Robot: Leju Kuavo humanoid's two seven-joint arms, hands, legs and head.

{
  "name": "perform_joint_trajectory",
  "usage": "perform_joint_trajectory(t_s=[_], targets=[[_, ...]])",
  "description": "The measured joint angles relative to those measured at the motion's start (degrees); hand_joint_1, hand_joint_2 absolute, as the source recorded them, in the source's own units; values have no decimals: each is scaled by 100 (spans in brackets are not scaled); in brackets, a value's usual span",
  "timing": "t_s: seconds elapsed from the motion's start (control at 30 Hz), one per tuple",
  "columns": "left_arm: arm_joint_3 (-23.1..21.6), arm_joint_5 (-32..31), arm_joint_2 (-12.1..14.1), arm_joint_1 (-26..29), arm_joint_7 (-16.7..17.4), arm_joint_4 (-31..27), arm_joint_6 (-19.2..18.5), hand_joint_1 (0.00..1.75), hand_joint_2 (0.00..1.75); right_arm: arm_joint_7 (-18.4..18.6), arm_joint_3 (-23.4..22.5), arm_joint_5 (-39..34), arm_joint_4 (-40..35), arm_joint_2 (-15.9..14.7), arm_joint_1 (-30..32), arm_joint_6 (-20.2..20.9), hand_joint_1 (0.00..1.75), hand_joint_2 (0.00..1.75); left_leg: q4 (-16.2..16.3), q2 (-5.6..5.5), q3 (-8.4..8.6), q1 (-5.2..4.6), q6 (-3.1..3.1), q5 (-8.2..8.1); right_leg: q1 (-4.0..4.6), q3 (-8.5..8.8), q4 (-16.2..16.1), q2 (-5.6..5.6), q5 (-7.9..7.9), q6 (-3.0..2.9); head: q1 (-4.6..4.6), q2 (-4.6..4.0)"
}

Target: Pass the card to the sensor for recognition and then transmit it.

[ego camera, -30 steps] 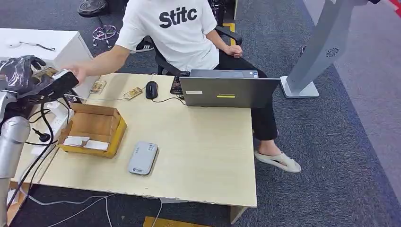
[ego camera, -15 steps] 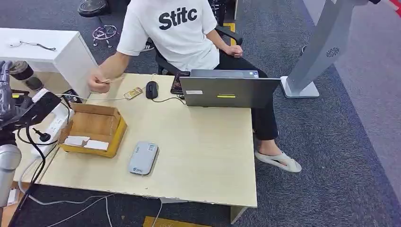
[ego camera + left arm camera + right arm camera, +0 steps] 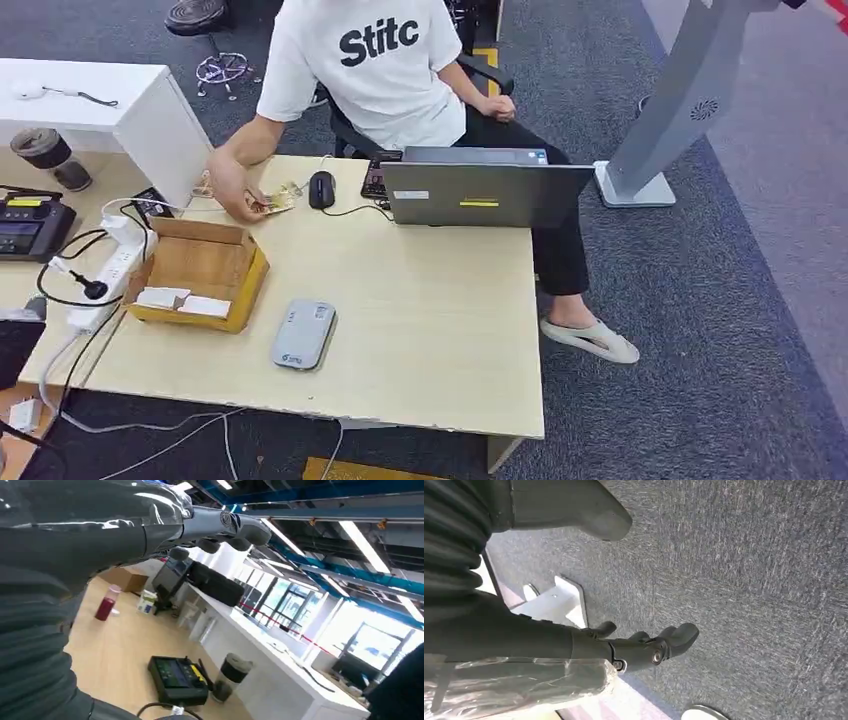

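The grey card sensor lies flat near the table's front edge. To its left stands a cardboard box with white cards in it. A seated person's hand rests on the far side of the table by a small yellowish card. In the left wrist view my left hand is raised off to the table's left, with its fingers stretched out and nothing in them. My right hand hangs over grey carpet, its fingers loosely apart and holding nothing.
A grey laptop and a black mouse sit at the table's far edge. A white power strip, a black controller and a cup lie to the left. A grey stand rises at the right.
My left arm, raised by the person's hand one second ago, has dropped away to the left and almost out of the head view. The person's hand has come down onto the table near the mouse.
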Motion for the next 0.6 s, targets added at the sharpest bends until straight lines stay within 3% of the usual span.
perform_joint_trajectory(t_s=[0.13,0.2,0.27,0.33,0.4,0.43,0.5,0.6], targets=[[247,206,-238,149,-72,-188,-116,0,175,0,-18,-20,0,0,-1,-15,0,175,0,-1,3,0,0,3,0,12,1,-2,1,0,-2,0],[446,440,-530,317,-331,-319,-302,0,175,-18,-50,-72,0,0,1,-28,0,175,-1,3,6,0,0,2,0,15,2,3,2,-1,-2,0],[857,779,-1023,463,-740,-439,-685,0,175,-42,-90,-120,2,0,6,-77,0,175,-1,4,5,0,2,1,-1,13,1,4,1,-1,-2,0],[1427,1110,-1555,489,-1105,-483,-1264,0,175,-90,-155,-194,4,7,9,-120,0,175,-1,-1,1,-1,4,-1,-1,11,-2,-1,-1,1,0,0],[2165,1101,-2077,386,-1286,-454,-1855,0,175,-103,-201,-208,9,9,10,-136,0,175,-1,-2,-1,-3,6,-2,-4,10,-3,-2,-1,1,-2,0],[2591,1003,-2364,282,-1382,-375,-1981,0,175,-101,-219,-205,11,13,10,-140,0,175,-1,0,1,-2,5,-4,-4,9,-6,0,-1,1,2,0],[3400,751,-2676,53,-1627,-65,-2026,0,175,-79,-251,-199,13,15,15,-157,0,175,-1,-2,2,-3,6,-4,-4,9,-6,-1,-1,2,-4,0],[4288,322,-3083,-254,-1735,408,-1761,0,175,-65,-295,-190,15,15,16,-199,0,175,-1,-5,3,-3,6,-4,-5,10,-6,-8,-1,2,2,0]])
